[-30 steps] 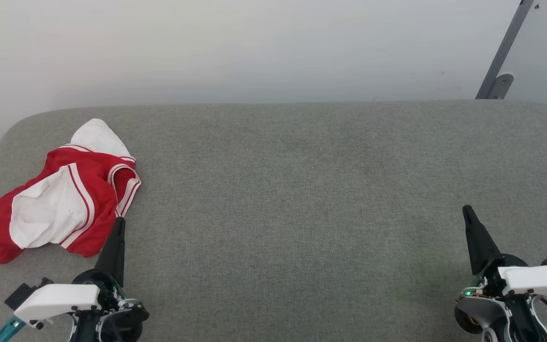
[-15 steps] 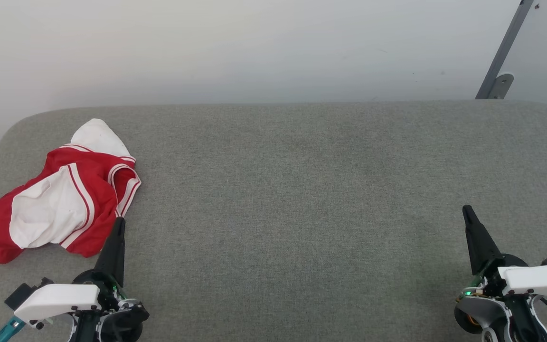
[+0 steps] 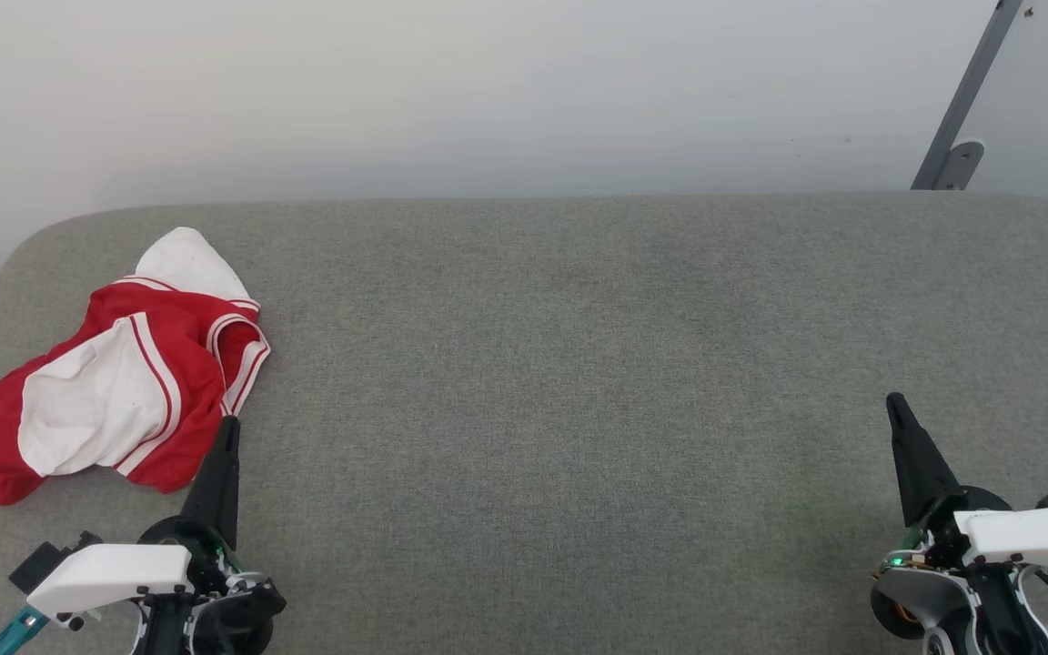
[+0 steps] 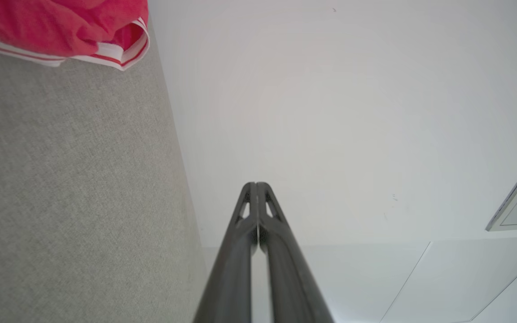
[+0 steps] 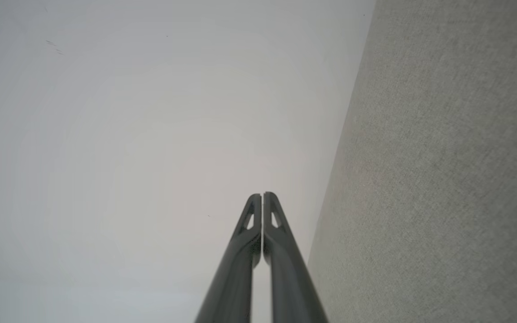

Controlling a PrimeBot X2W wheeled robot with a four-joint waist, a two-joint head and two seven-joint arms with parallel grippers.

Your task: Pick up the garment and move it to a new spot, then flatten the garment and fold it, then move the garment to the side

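Observation:
The garment (image 3: 115, 373), a red jersey with white panels and striped trim, lies crumpled at the left end of the grey table (image 3: 579, 364); its numerals are hidden in the folds. In the left wrist view its striped hem (image 4: 83, 31) shows at the top left. My left gripper (image 3: 229, 423) is shut and empty, its tip just beside the garment's near right edge. My right gripper (image 3: 894, 401) is shut and empty near the table's right front. The wrist views show each pair of fingers pressed together, left gripper (image 4: 256, 185) and right gripper (image 5: 262, 194).
A pale wall (image 3: 488, 91) rises behind the table. A grey metal bracket (image 3: 961, 109) leans at the upper right. The table's rounded left corner lies just beyond the garment. A broad stretch of grey cloth separates the two grippers.

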